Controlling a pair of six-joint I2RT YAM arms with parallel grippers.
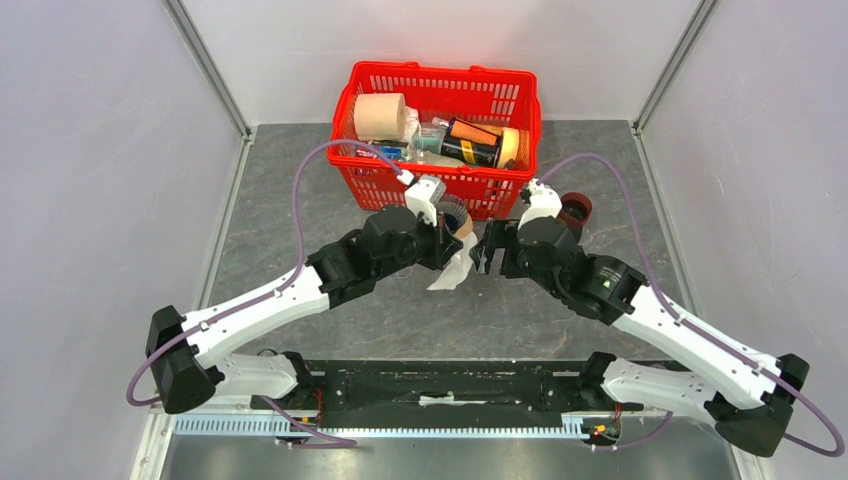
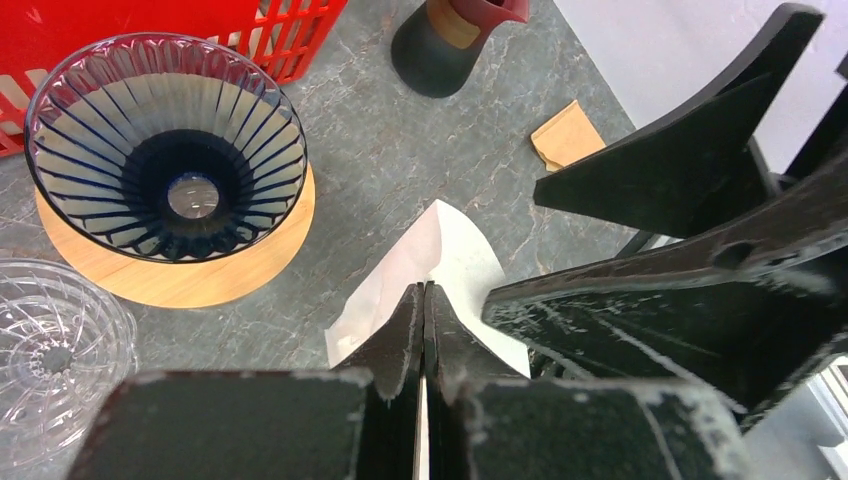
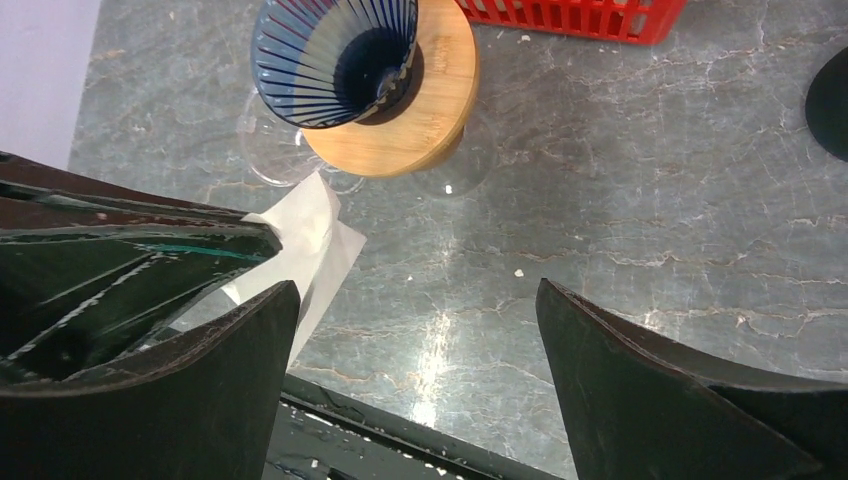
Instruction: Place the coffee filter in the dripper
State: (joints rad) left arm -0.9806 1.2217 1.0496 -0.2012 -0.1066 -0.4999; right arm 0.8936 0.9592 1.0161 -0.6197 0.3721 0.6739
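Observation:
The coffee filter (image 2: 452, 250), a white folded paper, hangs pinched at its edge in my shut left gripper (image 2: 424, 290) well above the table. From above, the filter (image 1: 450, 273) droops below the left gripper (image 1: 452, 250). The dripper (image 2: 165, 150) is a dark blue ribbed glass cone on a round wooden collar, standing up and left of the filter, close to the basket. My right gripper (image 3: 415, 295) is open and empty, facing the left one from the right (image 1: 487, 255). In its view the filter (image 3: 312, 235) sits at the left and the dripper (image 3: 335, 50) above it.
A red basket (image 1: 420, 185) full of items stands just behind the dripper. A clear ribbed glass dripper (image 2: 55, 350) lies beside the wooden collar. A dark maroon vessel (image 2: 450, 40) and a brown paper filter (image 2: 567, 135) sit to the right.

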